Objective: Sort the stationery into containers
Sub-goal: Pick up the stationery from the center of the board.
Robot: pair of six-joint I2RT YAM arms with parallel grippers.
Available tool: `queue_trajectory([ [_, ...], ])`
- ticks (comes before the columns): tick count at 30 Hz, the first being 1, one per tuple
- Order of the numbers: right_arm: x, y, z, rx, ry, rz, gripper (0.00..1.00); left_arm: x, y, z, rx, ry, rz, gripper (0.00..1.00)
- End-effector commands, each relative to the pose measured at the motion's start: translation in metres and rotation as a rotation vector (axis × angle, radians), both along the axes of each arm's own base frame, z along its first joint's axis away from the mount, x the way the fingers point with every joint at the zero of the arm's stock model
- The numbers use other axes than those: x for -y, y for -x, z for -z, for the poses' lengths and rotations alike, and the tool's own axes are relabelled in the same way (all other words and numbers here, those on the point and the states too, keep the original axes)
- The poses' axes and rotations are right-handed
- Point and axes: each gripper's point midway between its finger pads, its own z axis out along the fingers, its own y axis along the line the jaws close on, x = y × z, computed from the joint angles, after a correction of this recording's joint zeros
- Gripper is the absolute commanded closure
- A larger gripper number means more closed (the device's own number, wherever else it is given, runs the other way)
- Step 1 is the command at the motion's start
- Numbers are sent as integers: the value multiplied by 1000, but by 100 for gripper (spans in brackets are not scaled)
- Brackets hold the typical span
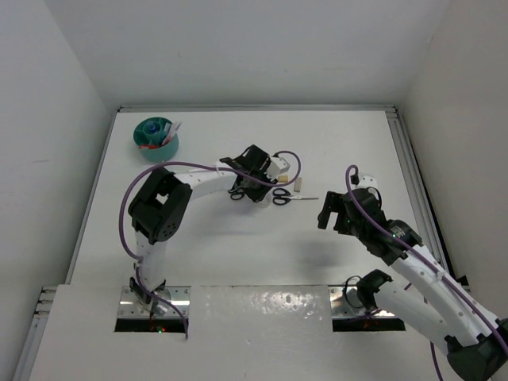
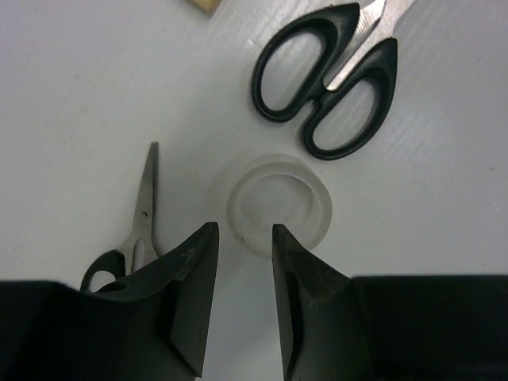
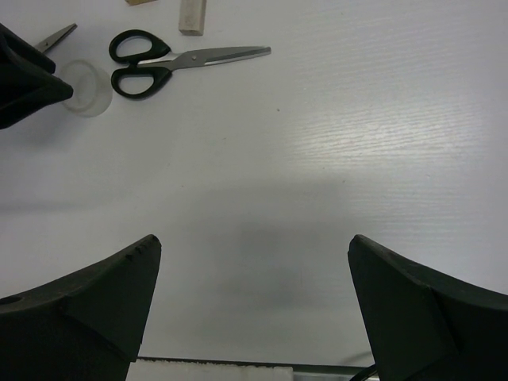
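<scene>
The clear tape roll (image 2: 316, 205) lies flat on the white table (image 1: 238, 262), near the middle of the surface. In the left wrist view the left gripper (image 2: 244, 230) sits at the roll's 7 o'clock edge. One finger is outside the ring and the other over its hollow, so the rim stands between them. The jaws are partly apart with a plain gap, and no squeeze on the roll can be made out.

At 1 o'clock from the roll, close but apart, lie the larger black-handled scissors (image 2: 325, 87), their handles toward the roll and their blades pointing away. At 9 o'clock lie the smaller scissors (image 2: 141, 226), blades closed, with the handle partly hidden behind the left finger. A beige eraser (image 3: 193, 16) rests just beyond the larger scissors, at 12 o'clock from their pivot in the right wrist view.

From the top camera, the round teal organiser (image 1: 159, 151) stands well apart at 10 o'clock from the left gripper, near the far left corner. A few thin pens (image 1: 173, 129) stand upright in it. The right gripper (image 3: 254, 242) hangs at 4 o'clock from the left one. Its jaws are spread wide over bare table, with nothing between them.
</scene>
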Motion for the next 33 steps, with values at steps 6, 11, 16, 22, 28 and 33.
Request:
queue_trajectory([
  [6, 5, -3, -13, 28, -1, 35, 2, 10, -23, -10, 88, 40, -16, 99],
  [11, 5, -6, -14, 53, -7, 35, 1, 10, -19, -14, 72, 62, 11, 100],
  [16, 6, -5, -15, 54, -2, 31, 1, 13, -7, -6, 23, 79, 43, 84],
  [22, 8, -1, -14, 44, 3, 35, 1, 10, -11, 11, 22, 36, 16, 84],
  [28, 11, 1, -16, 59, -9, 54, 1, 6, -10, 16, 16, 26, 18, 84],
  [33, 12, 1, -16, 60, -14, 59, 1, 4, -5, 20, -1, 21, 25, 83],
])
